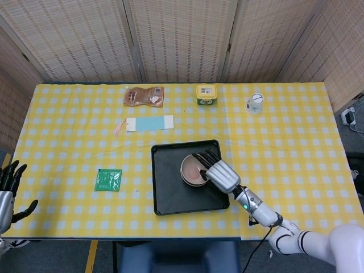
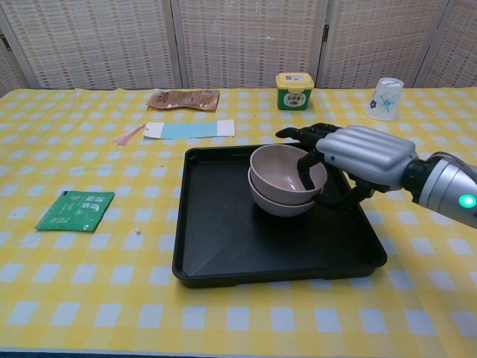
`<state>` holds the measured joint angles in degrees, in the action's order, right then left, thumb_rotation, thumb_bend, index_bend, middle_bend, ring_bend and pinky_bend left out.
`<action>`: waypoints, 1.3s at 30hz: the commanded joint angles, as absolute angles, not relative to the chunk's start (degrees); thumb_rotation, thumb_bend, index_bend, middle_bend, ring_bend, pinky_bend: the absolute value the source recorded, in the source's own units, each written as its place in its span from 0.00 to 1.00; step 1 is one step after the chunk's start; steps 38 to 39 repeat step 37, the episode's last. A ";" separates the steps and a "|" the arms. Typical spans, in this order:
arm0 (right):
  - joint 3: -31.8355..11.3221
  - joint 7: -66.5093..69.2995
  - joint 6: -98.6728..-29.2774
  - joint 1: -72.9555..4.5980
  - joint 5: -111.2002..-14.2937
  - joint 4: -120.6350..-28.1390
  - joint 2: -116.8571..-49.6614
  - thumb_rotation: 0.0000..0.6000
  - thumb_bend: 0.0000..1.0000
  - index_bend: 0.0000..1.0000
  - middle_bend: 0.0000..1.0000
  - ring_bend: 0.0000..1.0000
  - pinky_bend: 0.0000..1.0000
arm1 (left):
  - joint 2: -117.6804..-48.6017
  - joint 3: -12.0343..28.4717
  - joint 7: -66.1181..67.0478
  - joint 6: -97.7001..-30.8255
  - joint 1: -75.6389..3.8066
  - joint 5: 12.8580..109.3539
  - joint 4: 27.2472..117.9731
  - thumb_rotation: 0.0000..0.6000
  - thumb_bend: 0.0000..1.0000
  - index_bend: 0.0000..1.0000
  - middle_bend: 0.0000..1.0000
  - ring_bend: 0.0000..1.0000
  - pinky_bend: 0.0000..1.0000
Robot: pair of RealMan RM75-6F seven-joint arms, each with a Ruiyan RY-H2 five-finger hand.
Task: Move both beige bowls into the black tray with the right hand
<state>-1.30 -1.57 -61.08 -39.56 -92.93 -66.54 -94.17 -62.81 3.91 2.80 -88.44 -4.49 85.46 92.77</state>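
Two beige bowls (image 2: 283, 179) sit upright, one nested inside the other, near the middle of the black tray (image 2: 223, 239). The tray is square and shallow with a raised rim, lying flat on the desk. The right hand (image 2: 358, 160) grips the upper bowl's right rim, one finger hooked inside.

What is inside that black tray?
Two beige bowls, one nested in the other, sit in the black tray. The right hand grips the top rim; the lower bowl's inside is hidden.
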 commanded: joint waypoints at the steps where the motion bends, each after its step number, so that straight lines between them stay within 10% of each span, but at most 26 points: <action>1: -1.20 -1.42 -61.09 -39.52 -92.88 -66.95 -93.74 1.00 0.49 0.45 0.00 0.00 0.00 | -62.84 3.92 2.84 -88.48 -4.45 85.48 92.81 1.00 0.28 0.00 0.00 0.00 0.00; 13: 0.11 -5.34 -69.35 -35.24 -95.08 -75.80 -87.57 1.00 0.49 0.27 0.00 0.00 0.00 | -62.71 3.67 3.02 -88.57 -4.34 86.03 93.00 1.00 0.28 0.00 0.00 0.00 0.00; 27: 5.82 -22.76 -96.09 -8.30 -86.55 -92.04 -73.59 1.00 0.49 0.00 0.00 0.00 0.00 | -62.42 1.85 3.57 -86.96 -4.93 88.75 93.76 1.00 0.28 0.00 0.00 0.00 0.00; 39: 6.28 -12.12 -92.23 -6.29 -86.25 -93.65 -66.80 1.00 0.48 0.00 0.00 0.00 0.00 | -64.96 0.07 10.27 -86.88 -5.03 92.13 94.41 1.00 0.28 0.00 0.00 0.00 0.00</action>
